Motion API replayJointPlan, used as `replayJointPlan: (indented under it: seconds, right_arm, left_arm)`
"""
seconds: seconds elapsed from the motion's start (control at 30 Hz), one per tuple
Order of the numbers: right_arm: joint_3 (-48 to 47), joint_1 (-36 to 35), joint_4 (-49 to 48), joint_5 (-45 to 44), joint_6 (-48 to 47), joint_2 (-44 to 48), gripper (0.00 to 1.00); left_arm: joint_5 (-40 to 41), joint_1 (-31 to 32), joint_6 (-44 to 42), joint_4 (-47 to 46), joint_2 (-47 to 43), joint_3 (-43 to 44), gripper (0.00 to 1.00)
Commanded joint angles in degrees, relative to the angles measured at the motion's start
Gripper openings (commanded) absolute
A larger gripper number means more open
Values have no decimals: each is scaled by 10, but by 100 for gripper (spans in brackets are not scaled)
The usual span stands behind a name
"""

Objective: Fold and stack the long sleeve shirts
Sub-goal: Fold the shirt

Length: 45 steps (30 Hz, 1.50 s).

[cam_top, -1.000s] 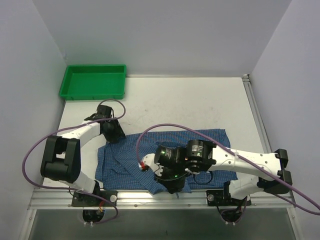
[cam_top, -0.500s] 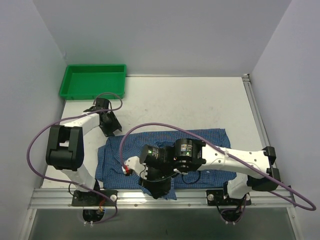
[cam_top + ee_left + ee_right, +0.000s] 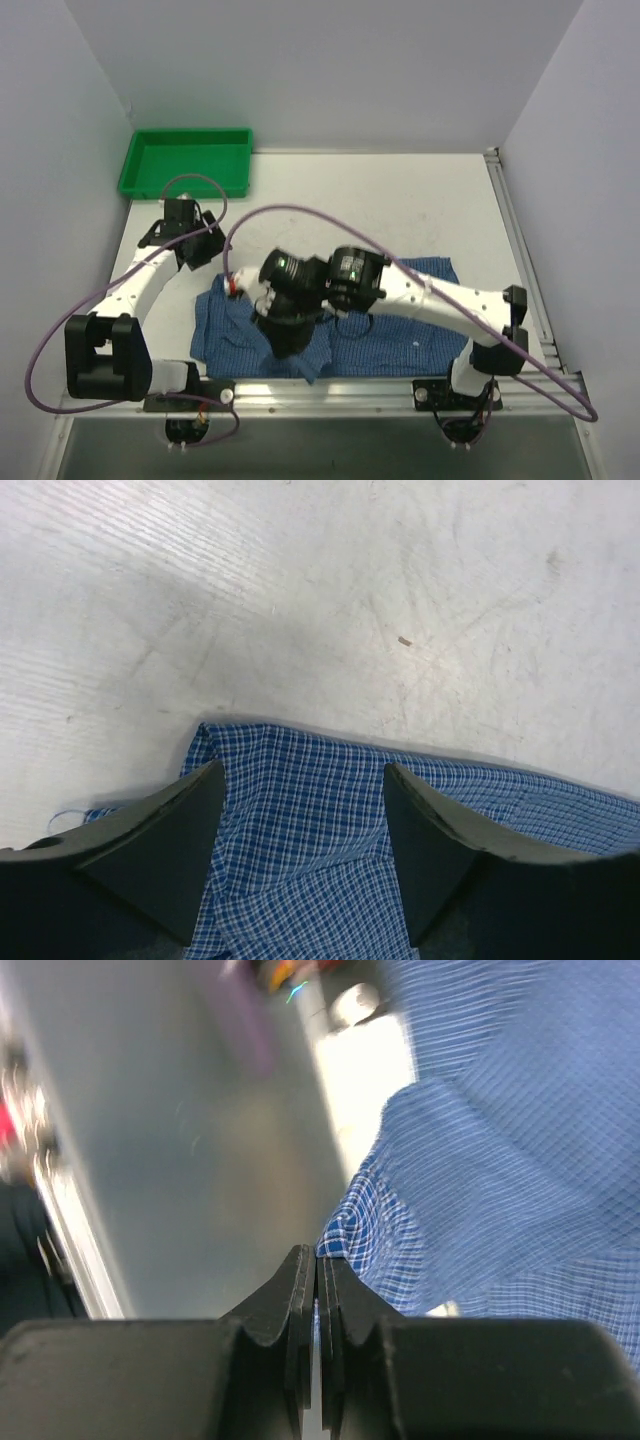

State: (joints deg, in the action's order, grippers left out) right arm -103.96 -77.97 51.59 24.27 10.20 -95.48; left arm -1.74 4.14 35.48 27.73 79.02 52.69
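Observation:
The blue checked long sleeve shirt [image 3: 400,315] lies spread along the near part of the white table. My right gripper [image 3: 287,345] is over its left half, shut on a lifted edge of the cloth. The right wrist view shows the closed jaws pinching a fold of the shirt [image 3: 480,1160] at their tips [image 3: 318,1257]. My left gripper [image 3: 208,262] is open and empty, just above the shirt's far left corner. In the left wrist view that corner [image 3: 300,780] lies between the spread fingers [image 3: 180,840], flat on the table.
An empty green plastic tray [image 3: 185,163] stands at the far left corner. White walls close in the left, back and right. A metal rail [image 3: 330,395] runs along the near table edge, close to the shirt's near hem.
My right gripper has moved left and away from the near edge, carrying the shirt's edge with it. My left gripper has drawn back off the shirt toward the far left.

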Motion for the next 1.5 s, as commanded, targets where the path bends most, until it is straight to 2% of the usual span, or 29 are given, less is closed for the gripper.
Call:
replayJointPlan:
  seconds: [0.0, 0.1, 0.17, 0.2, 0.3, 0.33, 0.53, 0.57, 0.63, 0.67, 0.77, 0.97, 1.07, 1.27, 1.33, 1.47]
  right_arm:
    - [60, 95, -62, -44, 71, 36, 0]
    - [145, 183, -107, -65, 122, 51, 0]
    - [186, 211, -127, -63, 133, 58, 16]
    - [211, 220, -138, -63, 131, 59, 31]
    - [244, 235, -147, -94, 122, 67, 43]
    - [269, 251, -149, -135, 126, 80, 44]
    - [399, 372, -195, -233, 163, 162, 43]
    - [416, 420, -206, -236, 176, 172, 43]
    - [454, 465, -242, -237, 188, 194, 41]
    - [485, 514, -256, -230, 195, 199, 40]
    - [541, 571, -335, -203, 194, 202, 40]
    - [633, 681, -417, -168, 224, 177, 39]
    - [683, 721, -454, -131, 250, 172, 38]
    - [771, 819, -471, -108, 294, 213, 39]
    - [786, 858, -475, -100, 289, 227, 39]
    - [762, 883, -483, -70, 259, 204, 39]
  left_arm:
    - [13, -10, -8, 14, -86, -44, 76]
    - [13, -10, -22, 20, -133, -65, 78]
    - [-4, -11, -37, 19, -154, -72, 79]
    - [-10, -10, -44, 17, -159, -74, 79]
    - [-41, -7, -67, 17, -165, -79, 80]
    - [-46, -4, -66, 17, -164, -81, 80]
    - [-102, 15, -32, 15, -141, -89, 80]
    - [-107, 19, -25, 15, -137, -93, 80]
    - [-107, 35, -10, 7, -128, -103, 80]
    - [-103, 52, -5, 2, -125, -106, 80]
    - [-90, 77, 7, -10, -106, -115, 80]
    - [-82, 75, 40, -13, -63, -136, 80]
    - [-90, 60, 53, -13, -51, -155, 80]
    - [-113, -13, 64, -13, -52, -200, 80]
    - [-118, -30, 63, -14, -48, -203, 80]
    - [-136, -36, 58, -20, -20, -185, 80]
